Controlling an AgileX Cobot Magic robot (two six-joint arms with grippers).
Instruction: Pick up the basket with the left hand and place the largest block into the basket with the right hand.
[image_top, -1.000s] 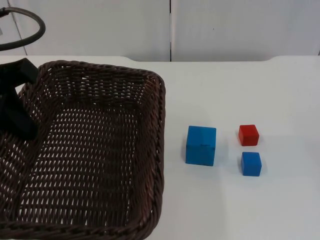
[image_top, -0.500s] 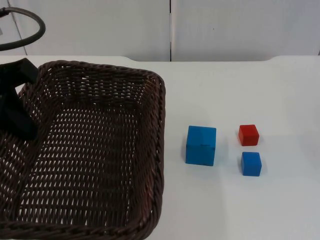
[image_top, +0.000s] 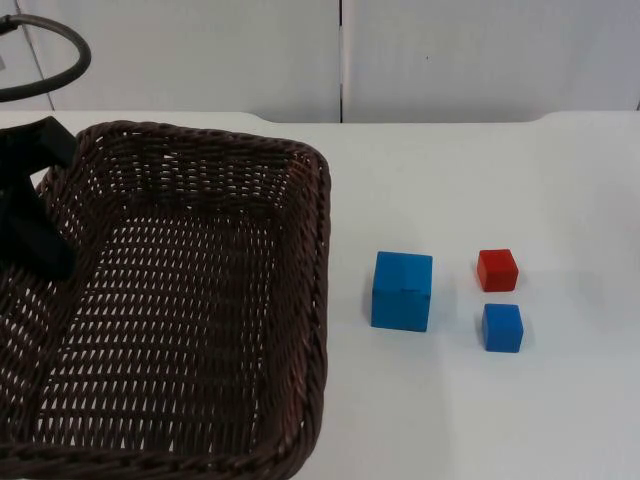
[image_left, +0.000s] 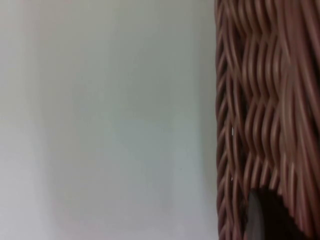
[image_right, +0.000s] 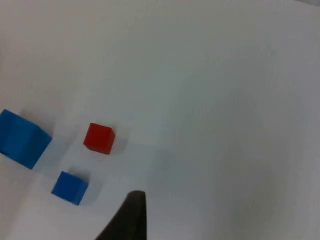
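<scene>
Wicker basket (image_top: 180, 300) apparently gripped at its left rim by the left claw (image_top: 30, 235), large blue block (image_top: 402, 290) on the tabletop (image_top: 500, 180) beside it; right claw (image_right: 127, 220), opening unclear, best lowered squarely over that block.

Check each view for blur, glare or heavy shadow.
Top view: sharp, even light, faint shadows beside the large blue block. Left wrist view: soft and defocused on the brown wicker basket. Right wrist view: slightly soft; small red block still distinct, no glare.
</scene>
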